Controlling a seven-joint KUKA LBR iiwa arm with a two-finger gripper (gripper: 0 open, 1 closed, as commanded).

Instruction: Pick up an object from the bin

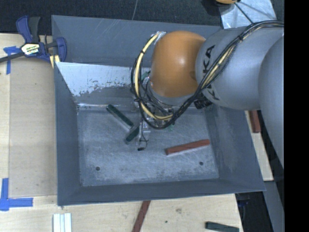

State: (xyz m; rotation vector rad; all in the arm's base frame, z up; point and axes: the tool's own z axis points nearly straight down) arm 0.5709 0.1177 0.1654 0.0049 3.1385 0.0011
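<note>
Okay so here's the bin [65, 129], grey metal with a scuffed floor and only a few things loose in it. The arm [241, 66] comes in from 3 o'clock. Its orange cover [176, 66], with a loop of cables [140, 69] round it, hangs over the back half of the floor, around 12 o'clock.

The jaws poke down below that cover and end close to the middle of the floor. Honestly I can't tell if they're wide or narrow, because the tip is just a dark, thin cluster from this angle. I can't see anything clearly between them either.

The nearest thing to them is the short dark green piece [131, 137]. It lies flat near the centre of the floor and tilts up toward 1 o'clock. The jaws sit right at its 3 o'clock side. They're either touching it or just beside it, I can't say which.

Just past it toward 10 o'clock is a longer dark green stick [119, 115], also flat. It runs diagonally, with its near end pointing at the short piece.

Off toward 4 o'clock, apart from the jaws, there's a reddish-brown stick [187, 147]. It lies flat and almost level across the floor, with its 3 o'clock end a little higher.
</note>
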